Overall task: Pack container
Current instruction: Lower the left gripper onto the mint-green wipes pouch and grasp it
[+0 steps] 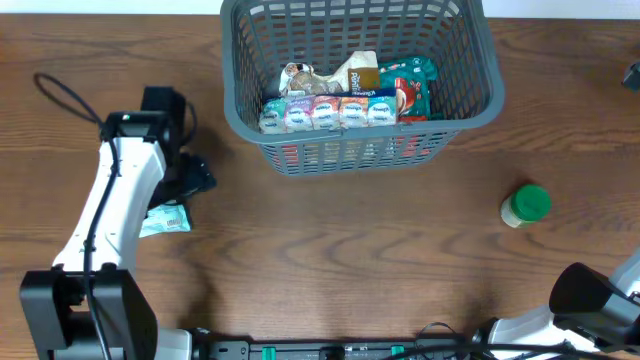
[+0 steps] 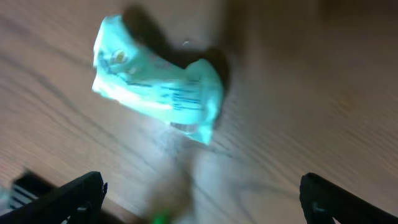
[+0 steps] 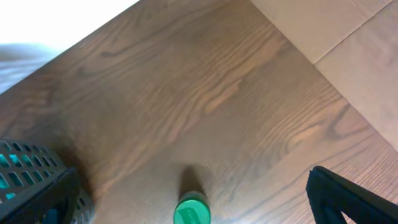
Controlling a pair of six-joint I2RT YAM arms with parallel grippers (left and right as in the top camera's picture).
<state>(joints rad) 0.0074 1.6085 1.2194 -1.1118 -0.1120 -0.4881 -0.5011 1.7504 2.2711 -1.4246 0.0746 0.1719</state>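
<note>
The container [image 1: 470, 95], a large dark grey lattice basket, stands at the table's far middle and holds several grocery packs. Its corner also shows in the right wrist view [image 3: 28, 171]. My left gripper [image 1: 198, 178] hovers open beside a crumpled pale green packet [image 1: 165, 220] on the table. In the left wrist view that packet [image 2: 155, 87] lies ahead of the wide-apart fingers [image 2: 74, 196], untouched. My right gripper [image 3: 194, 193] is open, with a green-lidded jar [image 3: 191, 210] standing on the table between and below its fingers [image 3: 348, 196].
The green-lidded jar [image 1: 525, 205] stands alone right of the container. The right arm [image 1: 595, 300] sits at the near right corner. A black cable [image 1: 65, 95] loops at the far left. A dark rail [image 1: 330, 350] runs along the front edge.
</note>
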